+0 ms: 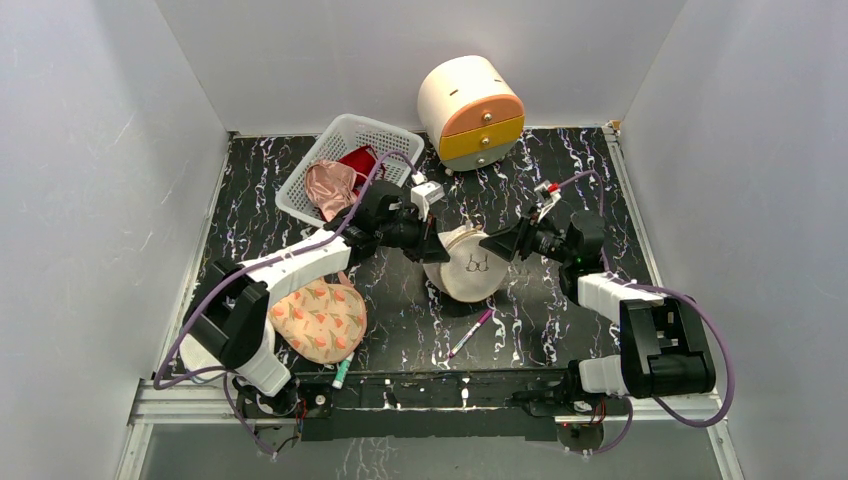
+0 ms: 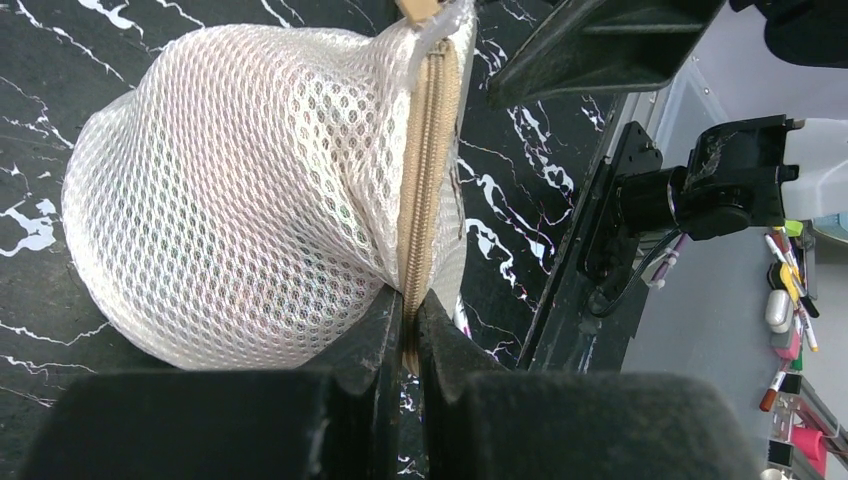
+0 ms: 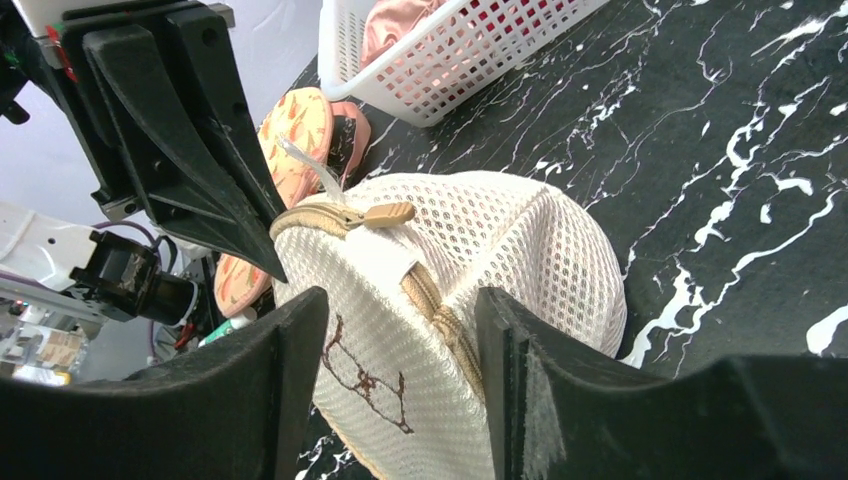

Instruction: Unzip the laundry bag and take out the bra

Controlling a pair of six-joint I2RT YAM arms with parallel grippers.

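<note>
Top view, laundry bag (image 1: pixel 470 268): propped on its edge in the middle of the tabletop (image 1: pixel 560 180), flat face towards the arm bases, caught between the two hands.
Top view, left hand (image 1: pixel 428 243): at the bag's left rim.
Top view, right hand (image 1: pixel 497 243): at the bag's upper right rim.
Top view, surroundings: a white basket (image 1: pixel 300 195) of pink and red cloth sits at the back left. A floral padded piece (image 1: pixel 318 320) lies by the left arm, well apart from the bag. A pink pen (image 1: pixel 470 333) lies near the bag's front.
Left wrist view, left hand: fingers (image 2: pixel 370 340) pressed together on the tan zip (image 2: pixel 428 180) seam, with only the tape between them.
Left wrist view, zip: teeth meshed along the whole stretch I can see.
Right wrist view, right hand: fingers spread apart, the bag's rim sitting between them (whether either pad touches the mesh, I cannot tell).
Right wrist view, zip pull (image 3: pixel 385 213): tan, lying on top of the bag beyond the fingers, close to the left hand's tip.
Right wrist view, bra outline (image 3: pixel 365 382): dark lines on the flat face, between the spread fingers.
</note>
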